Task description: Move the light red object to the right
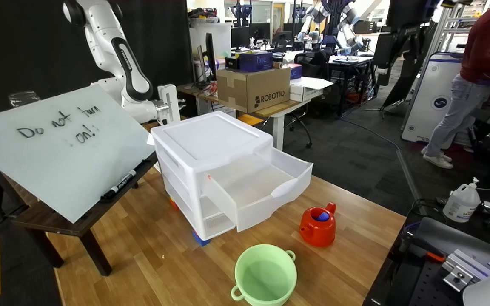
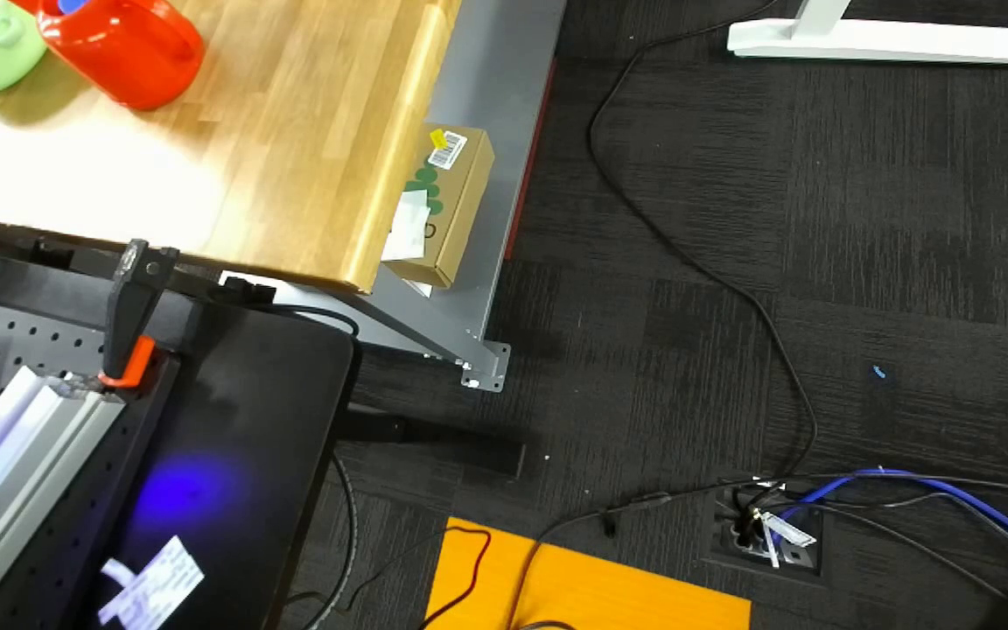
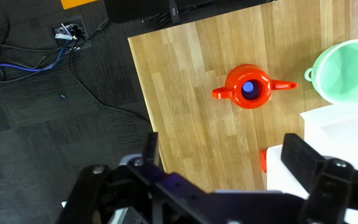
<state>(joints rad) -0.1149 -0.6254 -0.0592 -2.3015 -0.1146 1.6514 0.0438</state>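
The light red object is a small red-orange pot (image 1: pixel 329 233) with a spout, a handle and something blue in its opening. It stands upright on the wooden table near the right side in an exterior view. It also shows at the top left in an exterior view (image 2: pixel 150 61) and above centre in the wrist view (image 3: pixel 236 88). My gripper (image 3: pixel 221 141) is open, with its fingers wide apart and nothing between them. It hangs high above the table, apart from the pot. It also shows as a dark shape at the upper right in an exterior view (image 1: pixel 399 61).
A light green bowl (image 1: pixel 289 274) stands beside the pot. A white drawer unit (image 1: pixel 185 174) with its top drawer (image 1: pixel 255 212) pulled out is behind them. A whiteboard (image 1: pixel 58 157) leans at the left. The wooden table's edge and corner (image 3: pixel 130 39) show in the wrist view.
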